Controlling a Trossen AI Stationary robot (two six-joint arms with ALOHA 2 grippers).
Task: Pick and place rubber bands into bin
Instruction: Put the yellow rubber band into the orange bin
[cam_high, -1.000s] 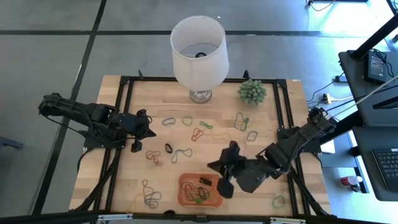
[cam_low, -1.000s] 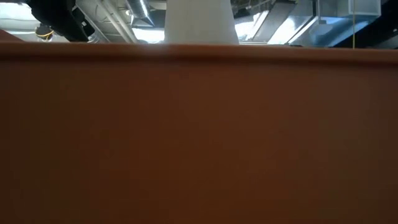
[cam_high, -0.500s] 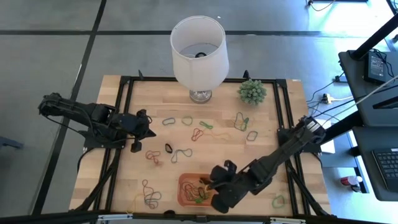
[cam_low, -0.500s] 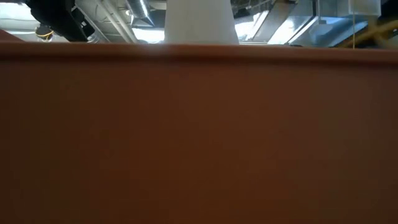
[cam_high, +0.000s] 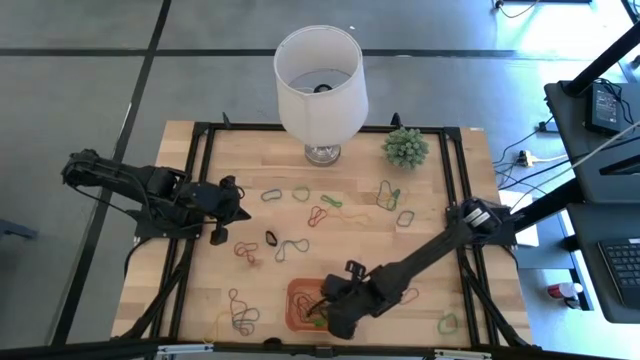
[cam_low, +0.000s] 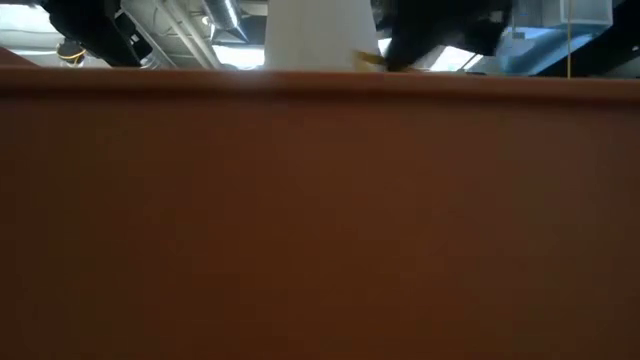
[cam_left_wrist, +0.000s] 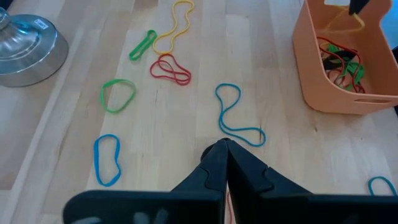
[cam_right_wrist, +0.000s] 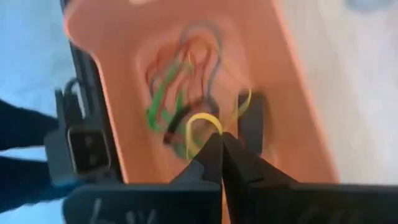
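My right gripper (cam_right_wrist: 221, 138) hangs over the orange bin (cam_high: 298, 312) at the table's six o'clock edge, jaws pinched tight on a yellow rubber band (cam_right_wrist: 202, 121) above the tangle of bands (cam_right_wrist: 180, 81) already inside. My left gripper (cam_left_wrist: 222, 147) waits at nine o'clock, jaws closed and empty, loose bands (cam_high: 292, 246) scattered mid-table.

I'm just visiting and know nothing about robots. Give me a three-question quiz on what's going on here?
1. True or false: the right gripper is shut on a yellow rubber band.
2. Over what does that gripper hang? A) the lamp B) the orange bin C) the plant
3. Fill in: the left gripper is ____ and holds nothing.

Key: 1 true; 2 B; 3 shut
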